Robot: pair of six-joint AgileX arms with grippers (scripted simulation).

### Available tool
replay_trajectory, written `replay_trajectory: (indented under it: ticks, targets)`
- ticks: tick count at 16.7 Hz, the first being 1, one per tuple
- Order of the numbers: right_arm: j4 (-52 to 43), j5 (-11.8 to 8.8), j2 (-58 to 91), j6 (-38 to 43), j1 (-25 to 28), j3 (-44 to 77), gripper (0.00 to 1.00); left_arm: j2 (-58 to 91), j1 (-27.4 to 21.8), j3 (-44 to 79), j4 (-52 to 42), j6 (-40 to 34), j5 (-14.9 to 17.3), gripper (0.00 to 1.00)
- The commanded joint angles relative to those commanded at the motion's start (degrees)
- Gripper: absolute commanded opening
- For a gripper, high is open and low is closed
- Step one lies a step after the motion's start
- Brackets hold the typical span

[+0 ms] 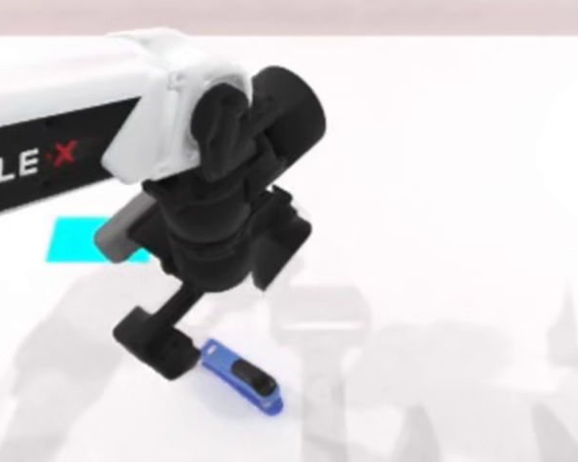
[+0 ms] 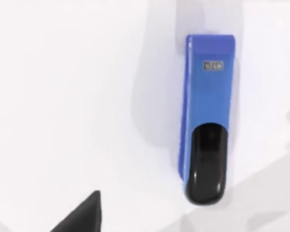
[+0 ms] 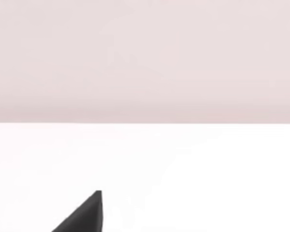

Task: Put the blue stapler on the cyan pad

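Blue stapler [image 1: 243, 375] lies just beside left gripper [image 1: 159, 345].

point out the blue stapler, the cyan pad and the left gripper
blue stapler [image 1: 241, 375]: top view, on the middle of its body.
cyan pad [image 1: 72, 241]: top view, on its bare left part.
left gripper [image 1: 159, 345]: top view, on its black fingers beside the stapler.

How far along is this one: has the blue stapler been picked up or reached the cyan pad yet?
Nothing is finished yet. The blue stapler lies on the table, well apart from the cyan pad, which the arm partly hides. In hand: the left gripper sits beside the stapler's blue end, and the left wrist view shows the stapler ungripped. Left: grasp, carry to the pad, release. The right arm is out of the top view.
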Motion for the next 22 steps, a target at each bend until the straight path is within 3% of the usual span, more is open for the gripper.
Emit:
replay_trajectory:
  ticks: [8, 16, 22]
  targets:
    - [0.00, 0.00, 0.00, 0.00, 0.00, 0.00, 1.00, 1.19, -0.25, 0.05, 0.35, -0.87, -0.03, 1.00]
    - [0.00, 0.00, 0.00, 0.00, 0.00, 0.00, 1.00, 7.97, -0.30, -11.77, 19.43, -0.73, 0.00, 1.00]
    - [0.00, 0.00, 0.00, 0.00, 0.00, 0.00, 1.00, 8.81, -0.33, -13.12, 21.21, -0.77, 0.01, 1.00]
